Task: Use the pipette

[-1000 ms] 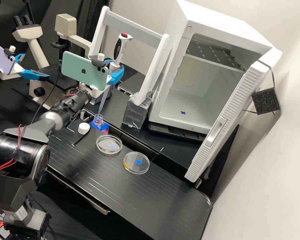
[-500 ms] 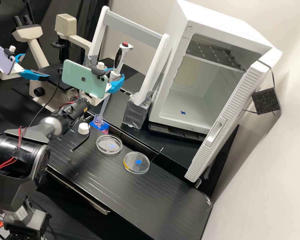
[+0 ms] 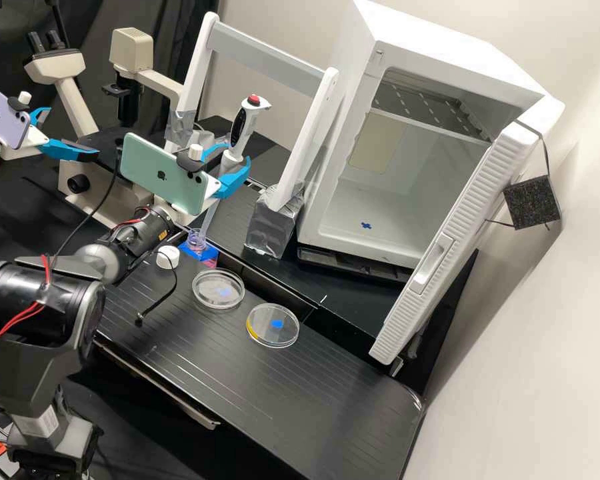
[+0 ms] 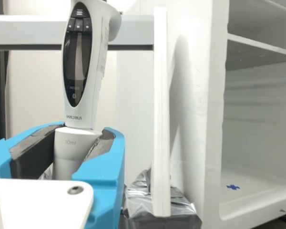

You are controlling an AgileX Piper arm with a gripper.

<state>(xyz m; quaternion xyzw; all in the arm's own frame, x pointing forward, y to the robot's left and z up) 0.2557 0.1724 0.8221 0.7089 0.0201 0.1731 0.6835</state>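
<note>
Clock as in the high view, 12 at top: end effector is part-open by the barrel's width, clamped on the pipette, held near upright, slight lean. Pipette sits at 1 o'clock from the open bottle; its long tip reaches the mouth, inside or beside, can't tell. White cap at 8 o'clock, near dish at 5 on the surface. Step looks like lining up to draw liquid; next move likely needs tip centred in neck, then lowered straight without knocking the rim.
</note>
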